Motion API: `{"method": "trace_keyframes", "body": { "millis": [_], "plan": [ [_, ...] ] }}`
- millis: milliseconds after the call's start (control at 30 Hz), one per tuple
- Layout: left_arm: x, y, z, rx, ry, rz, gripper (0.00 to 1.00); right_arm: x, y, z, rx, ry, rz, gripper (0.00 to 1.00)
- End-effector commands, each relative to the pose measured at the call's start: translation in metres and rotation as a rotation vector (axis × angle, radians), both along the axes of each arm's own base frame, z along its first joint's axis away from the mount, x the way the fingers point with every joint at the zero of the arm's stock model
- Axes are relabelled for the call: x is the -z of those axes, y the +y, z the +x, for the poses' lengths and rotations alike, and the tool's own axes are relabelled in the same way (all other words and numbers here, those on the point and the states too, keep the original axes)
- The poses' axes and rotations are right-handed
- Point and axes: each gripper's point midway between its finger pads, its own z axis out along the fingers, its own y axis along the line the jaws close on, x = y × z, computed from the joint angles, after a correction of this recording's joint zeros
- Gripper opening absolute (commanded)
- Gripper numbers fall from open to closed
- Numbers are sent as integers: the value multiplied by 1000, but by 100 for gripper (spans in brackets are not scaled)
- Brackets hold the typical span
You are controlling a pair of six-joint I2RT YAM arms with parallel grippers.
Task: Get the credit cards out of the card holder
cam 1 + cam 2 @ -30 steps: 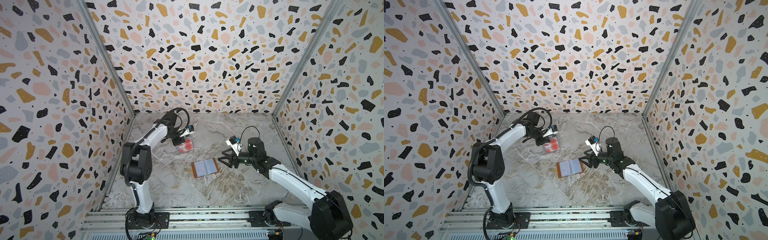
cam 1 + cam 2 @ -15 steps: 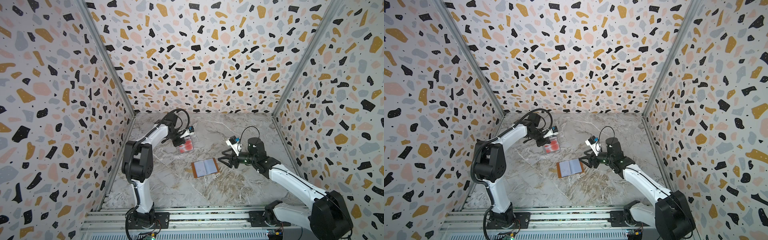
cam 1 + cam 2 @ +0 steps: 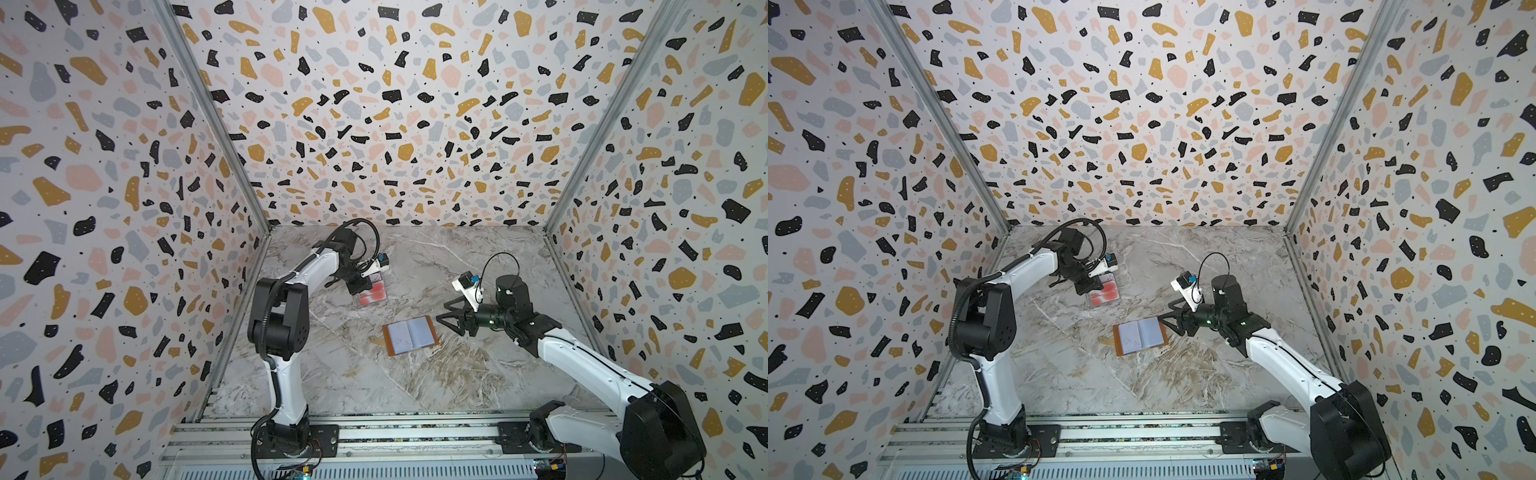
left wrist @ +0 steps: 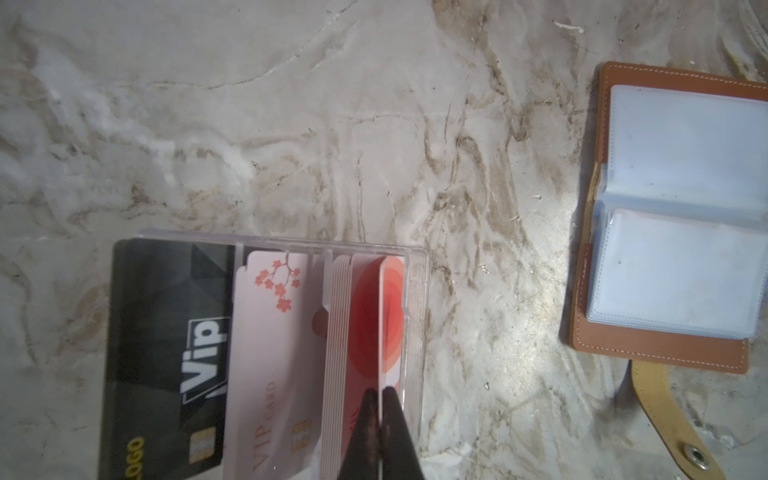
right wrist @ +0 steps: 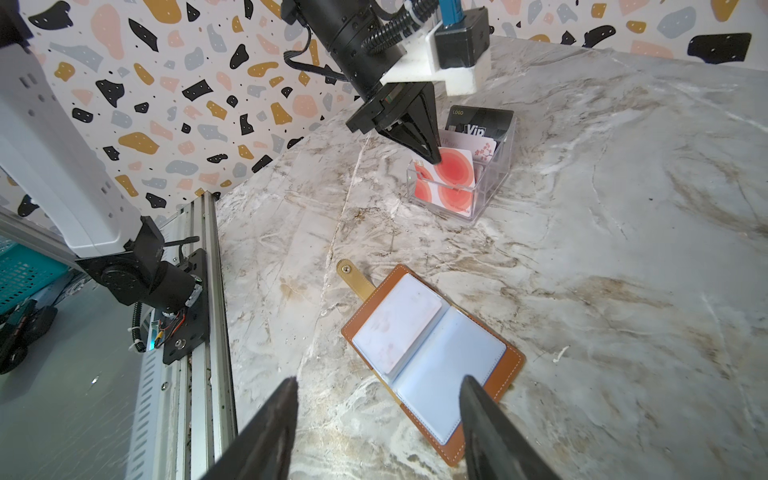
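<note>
Left gripper [image 4: 380, 399] clamps a red-circle card [image 4: 392, 299] beside the black card [image 4: 166, 332] lettered "Vip" and "LOGO"; right gripper [image 5: 380, 379] stands agape.

From my station I see a clear case [image 3: 372, 296] standing toward the back left of the marble table [image 3: 478, 365], 3 speckled terrazzo walls [image 3: 395, 124] around it, an aluminium rail [image 3: 415, 436] along the front edge, and a teal basket [image 5: 20, 270] past that rail.

A robot lab cell: terrazzo-print walls [image 3: 374, 104] around a marble tabletop [image 3: 457, 374], aluminium mounting rail [image 3: 415, 440] in front
</note>
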Motion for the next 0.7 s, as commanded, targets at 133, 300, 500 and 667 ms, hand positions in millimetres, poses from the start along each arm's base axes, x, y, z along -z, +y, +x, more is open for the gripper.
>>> {"method": "trace_keyframes", "body": {
  "millis": [133,300,500,667],
  "plan": [
    [-7,-1,9,-23,-15,-13,9,-5,-3,3,16,-18,15,62],
    [-6,0,10,-31,-15,-11,12,-7,-5,4,23,-24,19,62],
    [-13,-2,12,-39,-20,-23,16,-8,-5,5,27,-24,21,62],
    [-30,-3,15,-51,-58,-40,18,-6,-7,7,40,-22,14,62]
  ]
}}
